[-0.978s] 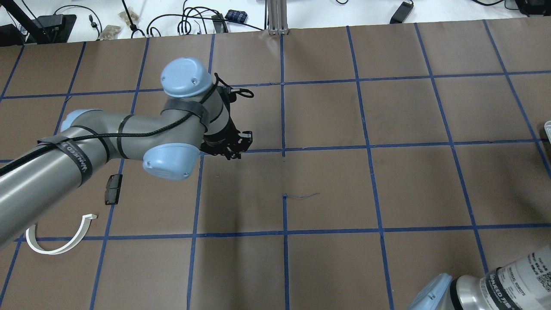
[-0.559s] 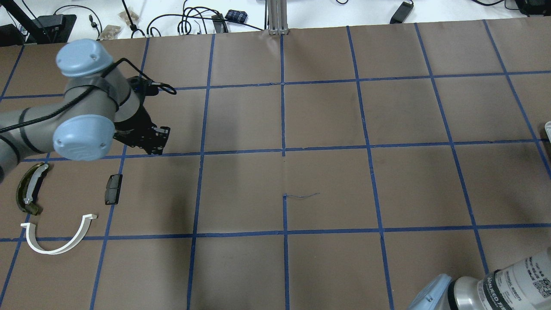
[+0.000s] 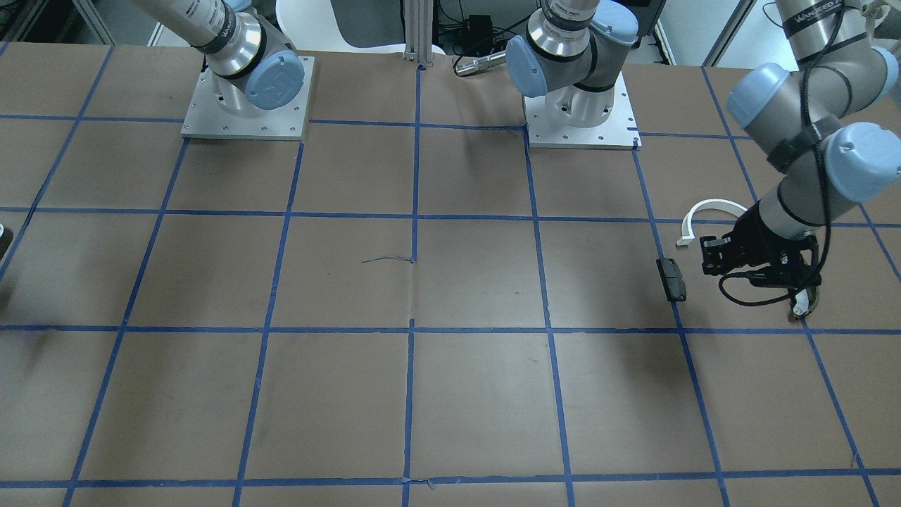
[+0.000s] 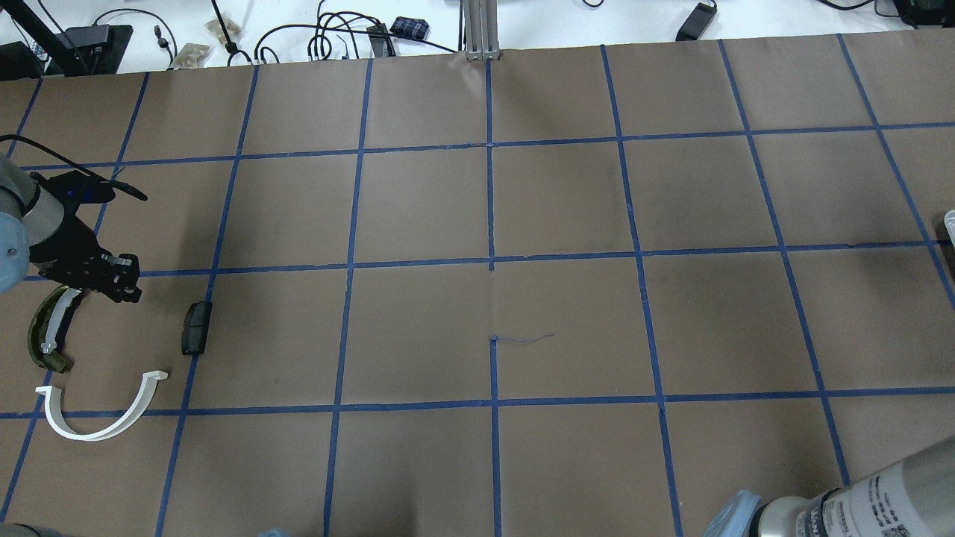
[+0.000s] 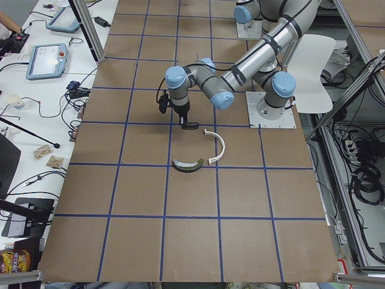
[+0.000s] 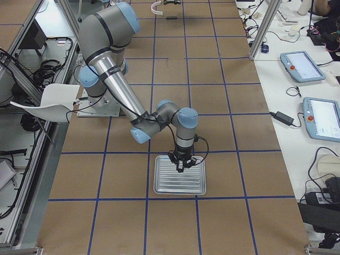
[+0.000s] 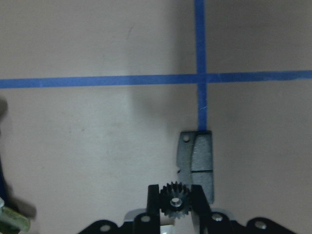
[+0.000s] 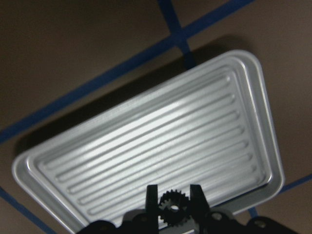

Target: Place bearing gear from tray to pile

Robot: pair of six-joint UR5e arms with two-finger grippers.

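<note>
Overhead exterior view of a brown table (image 4: 567,321) marked into squares with blue tape. At the far left edge the black left gripper (image 4: 125,289) points down over the pile (image 4: 56,321) of loose parts.

Just beside the gripper, toward the robot, lies an olive-green curved piece (image 4: 33,343) with a white insert. Its far end is close under the gripper. Nearer the robot again sits a thin white arc (image 4: 89,435), with its open side facing away from the robot. To the right of both, a dark flat block (image 4: 196,327) lies on a blue tape line.

At the bottom right corner the grey tube of the right arm (image 4: 858,507) comes in. At the right edge only a sliver of the white tray (image 4: 950,221) shows.

In the left wrist view the jaws are drawn in narrow, pinching a small black bearing gear (image 7: 174,202) by its teeth. The gear's centre hole faces the camera. The dark block lies just beyond it and slightly right. Whether the gear touches the table cannot be told.

In the right wrist view the right gripper (image 8: 173,192) has the same narrow grip on a second gear (image 8: 171,207). It hangs above the tray's ribbed floor, near one long rim.
</note>
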